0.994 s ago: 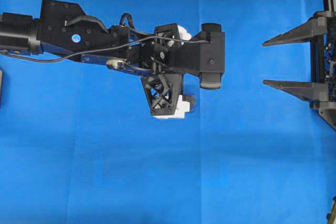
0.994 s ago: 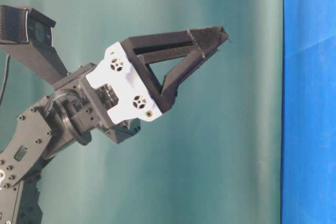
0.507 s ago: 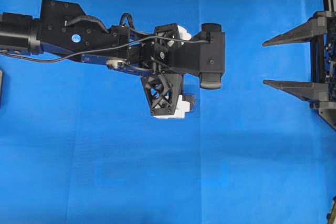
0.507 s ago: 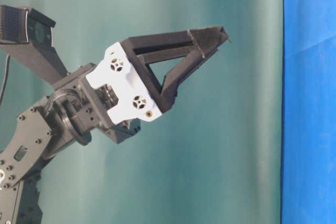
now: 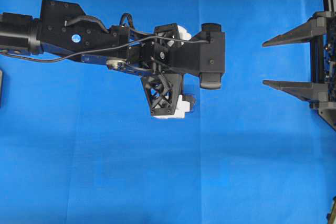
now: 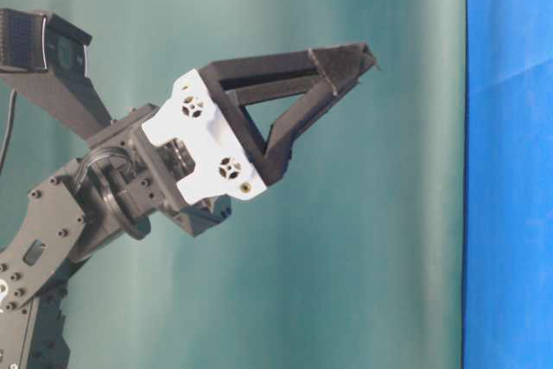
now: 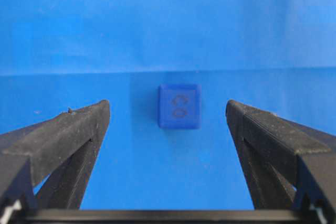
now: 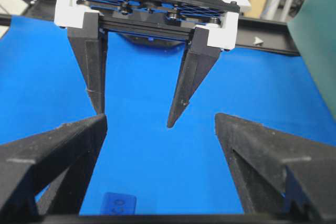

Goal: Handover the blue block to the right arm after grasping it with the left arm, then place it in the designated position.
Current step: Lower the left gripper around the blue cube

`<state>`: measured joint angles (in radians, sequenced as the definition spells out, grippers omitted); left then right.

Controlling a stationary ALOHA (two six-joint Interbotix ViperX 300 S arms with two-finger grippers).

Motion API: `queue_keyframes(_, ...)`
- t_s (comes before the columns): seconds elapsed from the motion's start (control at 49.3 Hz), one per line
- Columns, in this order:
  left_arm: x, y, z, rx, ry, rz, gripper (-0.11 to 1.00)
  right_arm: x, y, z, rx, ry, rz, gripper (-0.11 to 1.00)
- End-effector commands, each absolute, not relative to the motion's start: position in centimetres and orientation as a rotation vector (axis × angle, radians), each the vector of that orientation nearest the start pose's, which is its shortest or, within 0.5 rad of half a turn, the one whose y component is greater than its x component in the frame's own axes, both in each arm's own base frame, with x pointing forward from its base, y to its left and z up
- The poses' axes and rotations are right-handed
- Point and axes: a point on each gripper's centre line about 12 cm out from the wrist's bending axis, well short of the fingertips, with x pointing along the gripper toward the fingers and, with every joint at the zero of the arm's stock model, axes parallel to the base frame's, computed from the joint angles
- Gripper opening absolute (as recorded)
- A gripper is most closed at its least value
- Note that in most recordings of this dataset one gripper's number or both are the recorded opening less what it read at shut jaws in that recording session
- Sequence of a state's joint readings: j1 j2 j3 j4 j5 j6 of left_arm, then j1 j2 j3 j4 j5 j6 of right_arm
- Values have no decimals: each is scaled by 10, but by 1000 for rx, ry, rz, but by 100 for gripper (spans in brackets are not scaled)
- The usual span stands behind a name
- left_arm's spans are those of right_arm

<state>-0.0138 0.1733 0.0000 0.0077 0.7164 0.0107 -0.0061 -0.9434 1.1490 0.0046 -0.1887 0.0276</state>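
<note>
Covering the table, creased blue cloth (image 5: 157, 182) w/ blue block (image 7: 179, 106) on it; both end effectors gape wide, nothing held.

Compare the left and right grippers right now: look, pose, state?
Look: the left gripper has white brackets at its finger bases; the right gripper is all black.
Pose: in the overhead view the left gripper sits mid-cloth pointing down, with the blue block lying on the blue cloth between and below its tips; the right gripper lies level at the right edge, tips aimed toward the left one.
Shared: both are open and hold nothing.
</note>
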Motion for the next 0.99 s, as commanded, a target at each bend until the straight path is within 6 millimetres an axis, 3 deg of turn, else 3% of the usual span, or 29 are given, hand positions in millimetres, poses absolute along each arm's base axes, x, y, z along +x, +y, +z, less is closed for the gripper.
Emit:
queue_keyframes(0.0, 481, -6, 286, 25, 847, -15, 93, 207, -2, 299, 37, -9, -9, 96)
queue_keyframes(0.507, 482, -6, 280, 22, 842, -13, 93, 207, -2, 299, 37, -8, -9, 96)
queue_keyframes(0.974, 479, -10, 221, 11, 785, -17, 93, 208, -2, 297, 37, -3, -9, 96)
